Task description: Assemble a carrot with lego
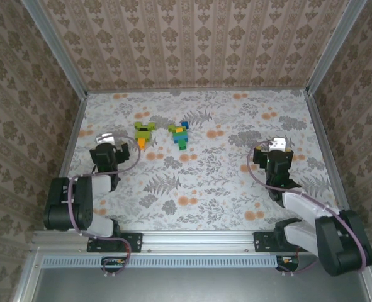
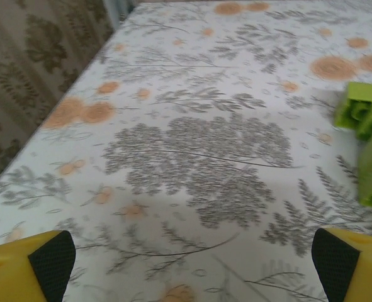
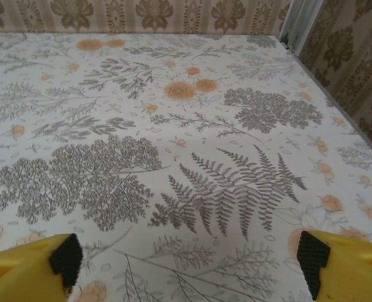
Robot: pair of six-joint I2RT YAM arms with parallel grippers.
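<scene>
On the table (image 1: 204, 189), the carrot (image 1: 144, 134) lies left of centre, toward the far edge. A second lego build (image 1: 181, 135) lies near its right, not touching. The left gripper (image 1: 107, 139) stands just left of the carrot, and the right gripper (image 1: 275, 146) well apart, rightward.

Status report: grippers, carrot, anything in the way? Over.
Left gripper open, empty. Right gripper open, empty. Carrot on table ahead of left gripper, blue-green brick cluster beside it. Nothing blocking.
</scene>
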